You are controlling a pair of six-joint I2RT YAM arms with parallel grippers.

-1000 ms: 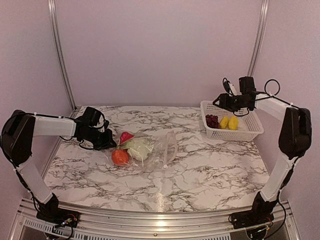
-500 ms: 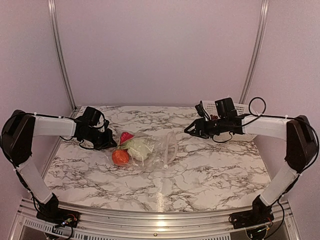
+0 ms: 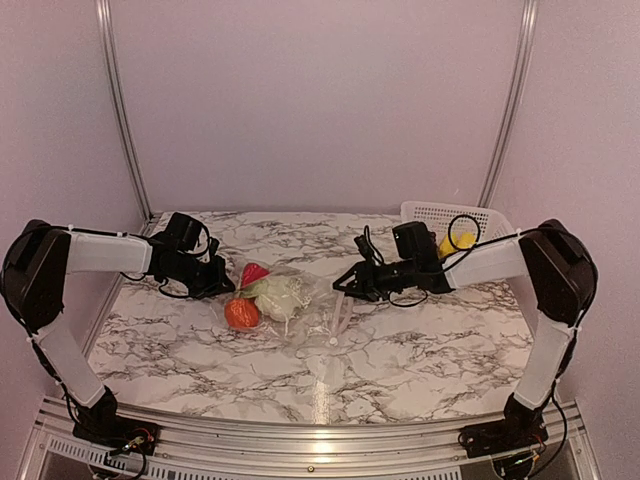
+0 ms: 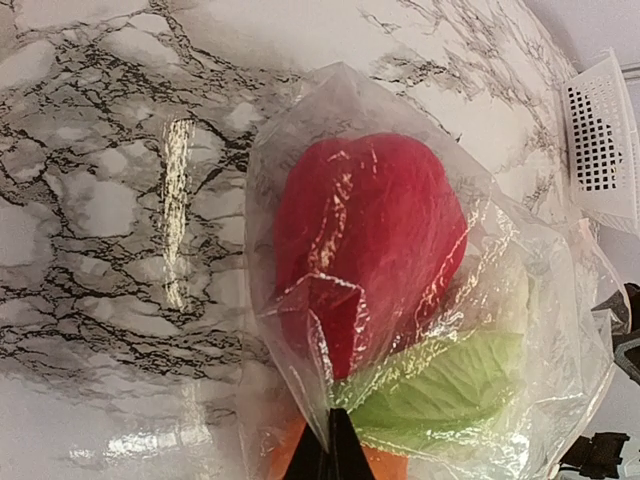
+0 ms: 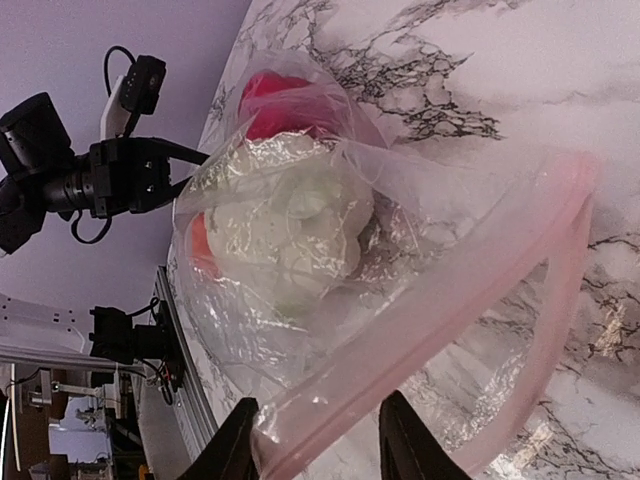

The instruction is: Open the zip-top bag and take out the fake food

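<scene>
The clear zip-top bag (image 3: 300, 300) lies on the marble table, its pink zip strip (image 5: 480, 290) open toward the right. Inside are the orange-red ball (image 3: 240, 313), the red piece (image 4: 360, 230) and the pale green leafy piece (image 5: 285, 225). My left gripper (image 4: 335, 450) is shut on the bag's closed left end. My right gripper (image 5: 315, 440) is open at the bag's mouth, its fingers on either side of the zip strip's rim. Yellow pieces (image 3: 450, 243) lie in the white basket; the grape cluster is hidden behind my right arm.
The white lattice basket (image 3: 440, 212) stands at the back right, partly behind my right arm. An aluminium rail (image 3: 300, 440) runs along the table's near edge, and upright posts (image 3: 120, 110) stand at the back corners.
My right arm has swung left from over the basket down to the bag's open mouth. The left gripper has kept its hold on the bag's left end.
</scene>
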